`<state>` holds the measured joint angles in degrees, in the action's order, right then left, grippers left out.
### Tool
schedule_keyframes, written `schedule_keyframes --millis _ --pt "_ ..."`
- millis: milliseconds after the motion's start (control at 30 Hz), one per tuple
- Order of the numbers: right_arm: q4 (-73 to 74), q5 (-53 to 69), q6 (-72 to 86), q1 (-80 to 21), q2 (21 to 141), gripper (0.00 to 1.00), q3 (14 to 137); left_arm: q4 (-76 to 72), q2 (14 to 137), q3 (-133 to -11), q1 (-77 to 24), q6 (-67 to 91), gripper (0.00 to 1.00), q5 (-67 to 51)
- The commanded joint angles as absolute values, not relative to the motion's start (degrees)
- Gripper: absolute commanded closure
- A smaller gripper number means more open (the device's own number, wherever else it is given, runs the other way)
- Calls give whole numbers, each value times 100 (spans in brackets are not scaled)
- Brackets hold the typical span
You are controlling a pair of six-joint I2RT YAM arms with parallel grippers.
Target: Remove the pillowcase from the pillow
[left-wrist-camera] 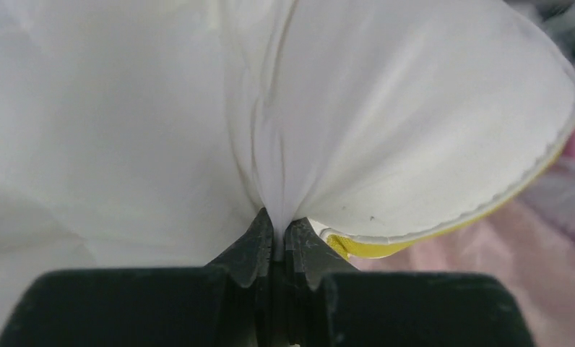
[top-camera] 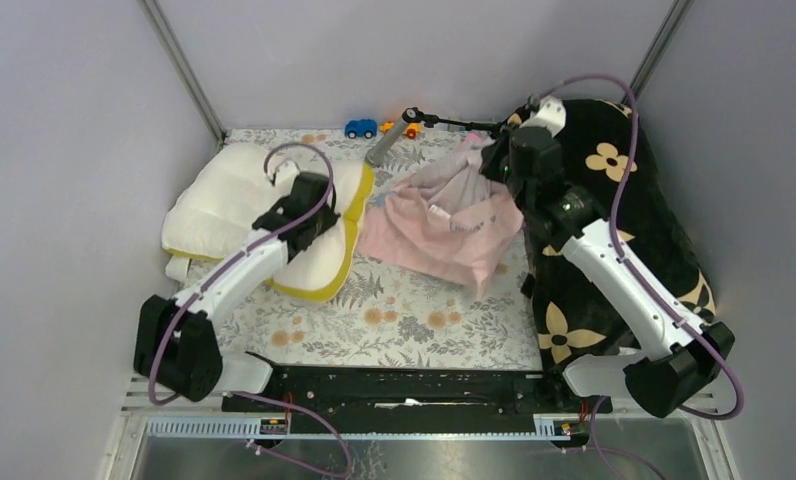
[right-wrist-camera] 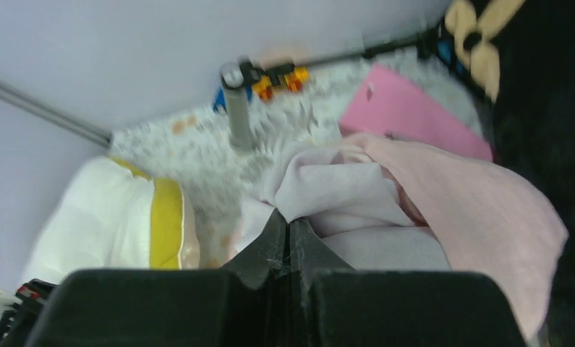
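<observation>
The cream-white pillow [top-camera: 224,200] with yellow edge trim lies at the left of the table, fully out of the case. My left gripper [left-wrist-camera: 278,230] is shut on a pinched fold of the pillow [left-wrist-camera: 386,130]. The pale pink pillowcase [top-camera: 444,225] hangs crumpled at centre right, lifted at its upper end. My right gripper [right-wrist-camera: 289,225] is shut on a fold of the pillowcase [right-wrist-camera: 342,191], up near the back of the table. In the right wrist view the pillow [right-wrist-camera: 104,210] shows at the left, apart from the case.
A black blanket with tan flowers [top-camera: 614,200] fills the right side under the right arm. A blue toy car [top-camera: 360,128], small orange toys [top-camera: 411,130] and a grey cylinder [top-camera: 386,146] lie at the back. A pink sheet [right-wrist-camera: 407,112] lies near the blanket.
</observation>
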<state>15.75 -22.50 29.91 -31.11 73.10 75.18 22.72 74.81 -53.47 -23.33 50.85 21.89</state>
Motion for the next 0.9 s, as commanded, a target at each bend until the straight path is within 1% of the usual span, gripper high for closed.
schedule_keyframes --millis 0,67,167,300,333,367,400,433,467,500,533,567,600,633,700,767,833,867 --pt "1571 -2609 2656 -2940 7884 100 9014 2102 8118 -7174 -2065 4805 100 2859" --pt "1951 -2465 2559 -2844 8448 100 10149 2438 8528 -8268 -2016 4729 100 2968" --pt "2734 -2031 2435 -2692 9458 100 12343 2589 9095 -9447 -1980 4574 100 2852" --pt "4146 -1711 2349 -2626 11306 100 16248 2620 9862 -10794 -1985 4580 100 2179" --pt "4249 -1563 2373 -2622 11592 100 16764 2577 10002 -11040 -1986 4599 100 1953" --pt "4245 -1415 2425 -2621 11696 100 16875 2516 10134 -11210 -1986 4617 100 1767" --pt "4129 -1207 2498 -2620 11633 100 16645 2466 10255 -11348 -1979 4630 100 1605" --pt "3931 -934 2552 -2625 11468 98 16093 2446 10375 -11448 -1973 4621 100 1504" --pt "3682 -512 2561 -2617 11186 77 15427 2444 10473 -11515 -1965 4567 89 1449" --pt "3466 -224 2543 -2621 11008 42 14822 2460 10560 -11541 -1948 4491 57 1420" --pt "3395 -84 2458 -2615 10895 16 14289 2519 10598 -11524 -1924 4427 29 1426" --pt "3462 -67 2355 -2616 10833 3 14093 2597 10584 -11461 -1894 4395 12 1479" --pt "3587 -142 2221 -2618 10792 1 13998 2605 10488 -11297 -1869 4350 3 1526" --pt "3765 -279 2077 -2619 10750 0 13938 2526 10340 -11076 -1852 4266 1 1560" --pt "4077 -617 1781 -2621 10607 0 13791 2163 9820 -10434 -1846 3966 1 1661" --pt "4098 -965 1553 -2620 10309 0 13346 1732 9210 -9539 -1844 3445 1 1696" --pt "3733 -1279 1442 -2619 9763 0 12419 1315 8551 -8772 -1854 3125 1 1841" --pt "3386 -1349 1380 -2619 9417 0 11713 1035 8213 -8379 -1854 3015 1 1931"
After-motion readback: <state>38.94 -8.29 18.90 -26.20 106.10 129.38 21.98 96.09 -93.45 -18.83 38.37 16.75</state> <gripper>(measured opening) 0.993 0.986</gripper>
